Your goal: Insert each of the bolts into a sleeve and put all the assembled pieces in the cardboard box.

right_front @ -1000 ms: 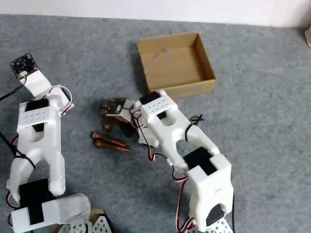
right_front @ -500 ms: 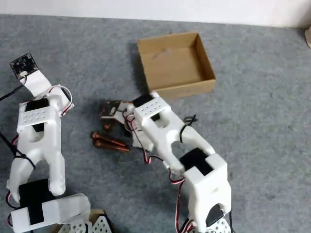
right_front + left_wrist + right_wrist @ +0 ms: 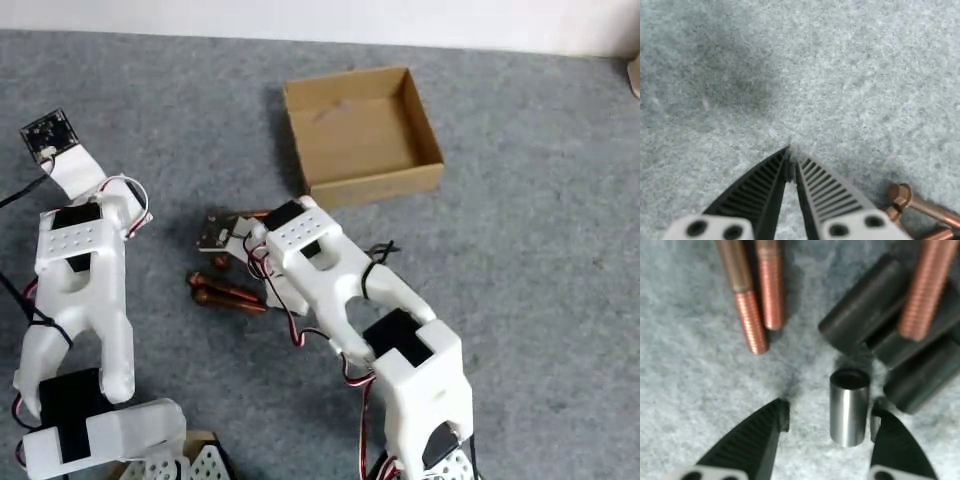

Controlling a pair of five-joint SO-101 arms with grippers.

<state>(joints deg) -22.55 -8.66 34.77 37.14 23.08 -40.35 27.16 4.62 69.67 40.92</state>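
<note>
Silver-grey sleeve [image 3: 849,412], smooth cylinder, dark hollow end, copper threaded bolts [image 3: 747,315] nearby

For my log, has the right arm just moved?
Yes. In the high view the right arm has drawn back from the cardboard box, toward the bolts.

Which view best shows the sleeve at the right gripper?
Right wrist view: the sleeve lies inside the open right gripper, bore visible. High view: the right arm covers that spot. Left wrist view: bolts, carpet.
</note>
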